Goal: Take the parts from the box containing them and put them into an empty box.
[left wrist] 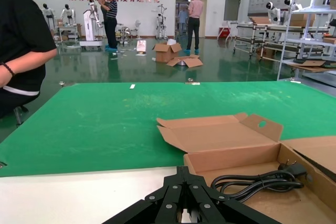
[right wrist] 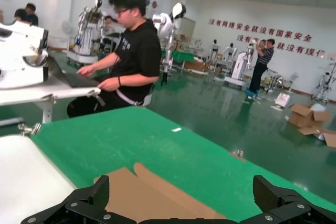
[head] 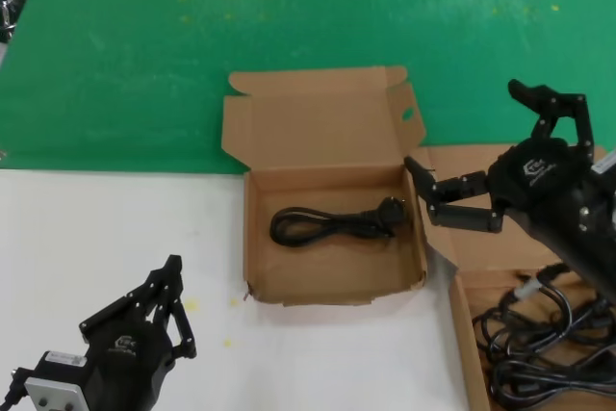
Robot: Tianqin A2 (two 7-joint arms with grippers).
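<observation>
Right gripper (head: pixel 500 156): fingers spread wide, nothing held; hangs over the seam between the two boxes, above the plain lid (head: pixel 500 228) of the full box (head: pixel 460 334).

Left gripper (head: pixel 171 307): parked at the near left over the white tabletop (head: pixel 87 238); fingers drawn together, holding nothing.

Cords (head: pixel 549 339): a tangled black heap in the full box at the near right, directly below and nearer than the right gripper, which is much the closer arm. No single long axis can be read from the heap, which is partly hidden by the arm; probably a plug end (head: pixel 527 286) lies at its far side.

Delivered cord (head: pixel 332 221): one, lying left to right in the middle box (head: pixel 332 281), plug to the right.
</observation>
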